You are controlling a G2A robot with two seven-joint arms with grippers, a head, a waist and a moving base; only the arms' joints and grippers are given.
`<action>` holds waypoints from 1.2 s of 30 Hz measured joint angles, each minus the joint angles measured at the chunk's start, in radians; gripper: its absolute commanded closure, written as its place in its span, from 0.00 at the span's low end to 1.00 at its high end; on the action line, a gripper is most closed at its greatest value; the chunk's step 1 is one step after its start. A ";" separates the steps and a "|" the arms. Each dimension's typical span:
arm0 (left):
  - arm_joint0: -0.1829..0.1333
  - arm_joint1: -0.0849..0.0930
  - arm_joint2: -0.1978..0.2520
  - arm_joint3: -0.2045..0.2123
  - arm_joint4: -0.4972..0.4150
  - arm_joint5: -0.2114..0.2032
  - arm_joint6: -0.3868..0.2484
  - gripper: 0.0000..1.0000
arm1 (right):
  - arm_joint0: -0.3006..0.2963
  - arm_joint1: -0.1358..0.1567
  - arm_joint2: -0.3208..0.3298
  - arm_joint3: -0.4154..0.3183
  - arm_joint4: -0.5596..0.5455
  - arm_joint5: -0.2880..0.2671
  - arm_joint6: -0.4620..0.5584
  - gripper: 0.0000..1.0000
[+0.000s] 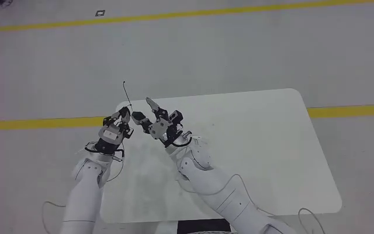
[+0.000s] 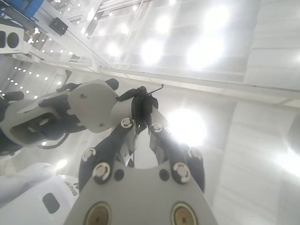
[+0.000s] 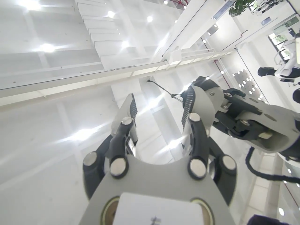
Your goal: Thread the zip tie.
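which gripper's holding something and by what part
The left gripper pinches the zip tie along its strap, one end poking out beyond; the right gripper is open, empty.

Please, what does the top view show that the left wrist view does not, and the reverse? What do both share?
Top view, not the wrist view: the white table under both arms and the yellow floor lines. Left wrist view, not the top view: a close look at the left gripper shut on the zip tie, with ceiling lights behind. Shared: the zip tie sticking out past the left gripper, and the right gripper close beside it.
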 measured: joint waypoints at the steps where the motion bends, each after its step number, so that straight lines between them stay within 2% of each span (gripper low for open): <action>1: 0.000 0.000 0.000 0.000 0.000 0.000 0.000 1.00 | 0.001 -0.001 -0.001 0.002 0.001 0.000 0.000 0.57; 23: 0.000 0.000 0.000 0.000 0.000 0.000 0.000 1.00 | 0.021 -0.016 -0.026 0.024 0.008 -0.006 -0.003 0.65; 31: 0.000 0.000 0.000 0.000 0.000 0.000 0.000 1.00 | 0.032 -0.020 -0.033 0.036 0.013 -0.021 -0.014 0.75; 36: 0.000 0.000 0.000 0.000 0.000 0.000 0.000 1.00 | 0.039 -0.023 -0.037 0.046 0.016 -0.030 -0.018 0.76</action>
